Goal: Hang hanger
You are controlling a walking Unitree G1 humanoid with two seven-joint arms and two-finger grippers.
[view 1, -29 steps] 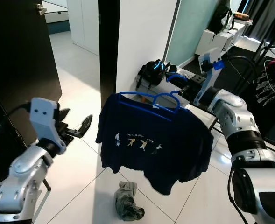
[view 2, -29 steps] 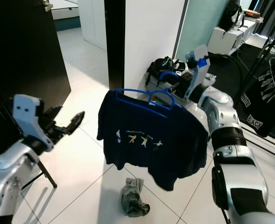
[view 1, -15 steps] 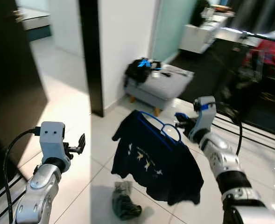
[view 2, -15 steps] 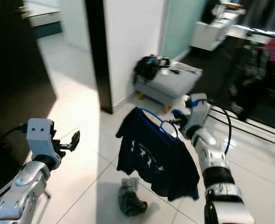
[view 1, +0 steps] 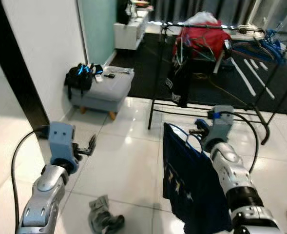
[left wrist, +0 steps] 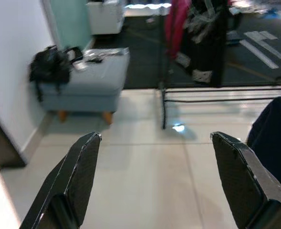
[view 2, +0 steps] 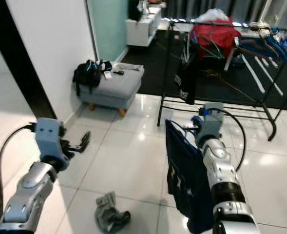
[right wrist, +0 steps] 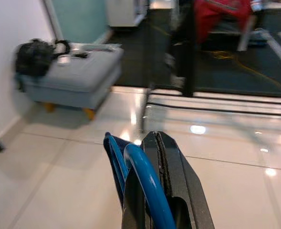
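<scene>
A blue hanger (view 1: 184, 139) carries a navy T-shirt (view 1: 184, 187) with a small print, seen edge-on at lower right. My right gripper (view 1: 200, 129) is shut on the hanger's hook (right wrist: 141, 177), holding it above the white floor. Behind it stands a black clothes rack (view 1: 201, 26) with a red garment (view 1: 201, 41), a dark one (view 1: 180, 83) and several blue hangers (view 1: 260, 48) on its rail. My left gripper (view 1: 88, 146) is held out at left, open and holding nothing; its fingers (left wrist: 85, 171) stand wide apart in the left wrist view.
A grey ottoman (view 1: 104, 89) with a black bag (view 1: 80, 76) stands by the white wall at left. A crumpled grey cloth (view 1: 103, 222) lies on the tiles near my feet. The rack's base bars (view 1: 182, 114) run along the floor just beyond the shirt.
The camera has swung right, bringing the clothes rack into view and the ottoman to the left. My right gripper still holds the hanger with the shirt; the left stays open.
</scene>
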